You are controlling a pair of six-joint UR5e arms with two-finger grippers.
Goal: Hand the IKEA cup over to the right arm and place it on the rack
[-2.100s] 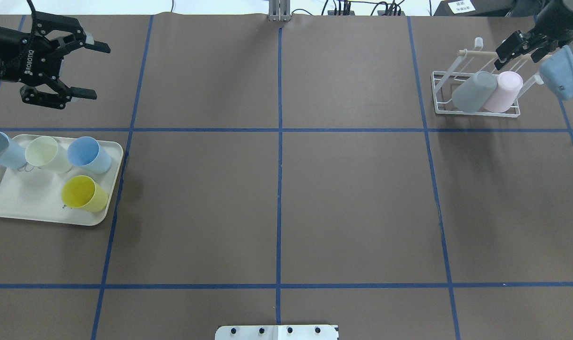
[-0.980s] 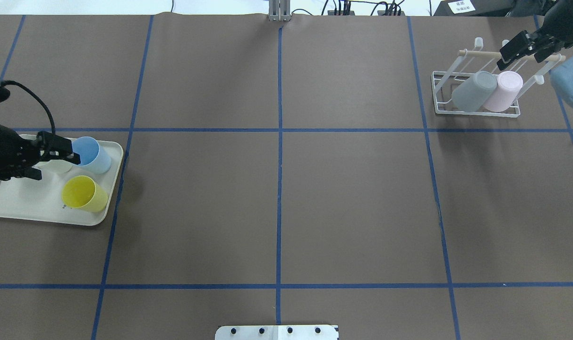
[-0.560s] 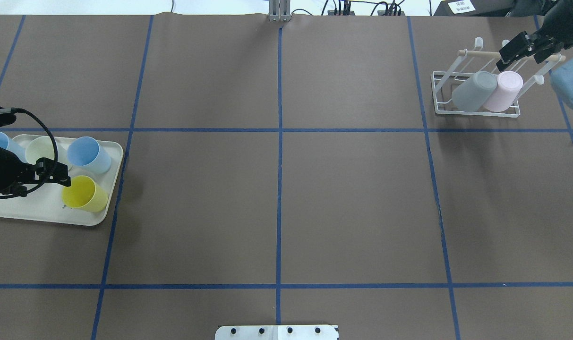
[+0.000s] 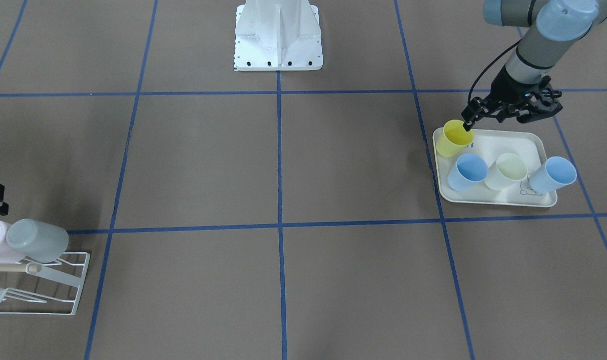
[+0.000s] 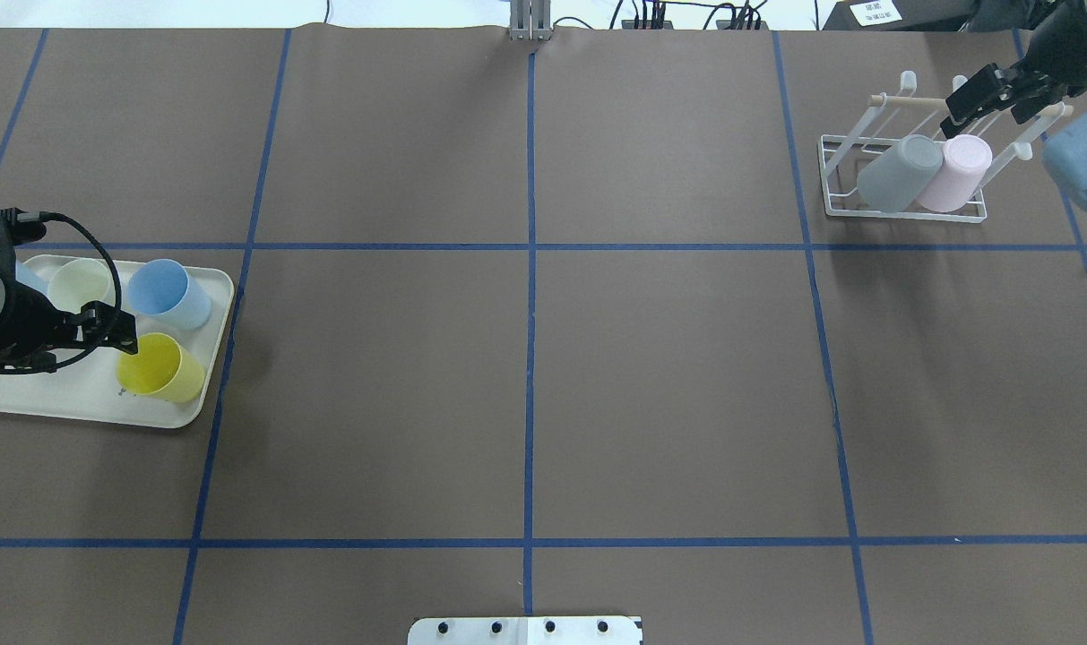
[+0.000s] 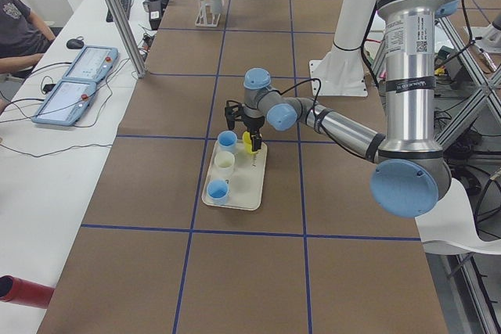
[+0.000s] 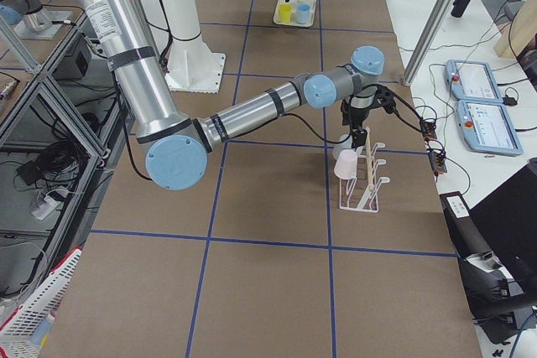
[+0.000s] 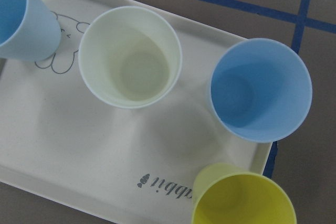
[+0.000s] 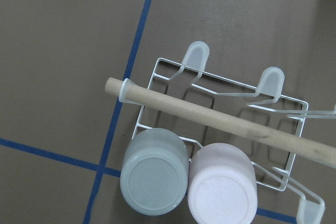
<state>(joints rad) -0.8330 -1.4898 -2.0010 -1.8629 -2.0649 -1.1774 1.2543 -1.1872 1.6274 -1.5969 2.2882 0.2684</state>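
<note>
Seen from overhead, the yellow cup (image 4: 453,137) stands upright in the 4 o'clock corner of the cream tray (image 4: 483,134), which sits at the 9 o'clock edge of the desk (image 5: 668,385). The left hand (image 4: 511,111) hangs over the tray with its fingers spread wide, gripping nothing, one fingertip just beside the cup's rim. A blue cup (image 4: 467,171), a cream cup (image 4: 507,171) and a second blue cup (image 4: 552,175) stand in a row along the tray's 12 o'clock side. Near the desk's 2 o'clock corner the right hand (image 5: 998,92) hovers, fingers apart and empty, over the rod of the white wire rack (image 9: 220,121), where a grey cup (image 5: 900,173) and a pink cup (image 5: 953,173) lean side by side, bottoms up.
</note>
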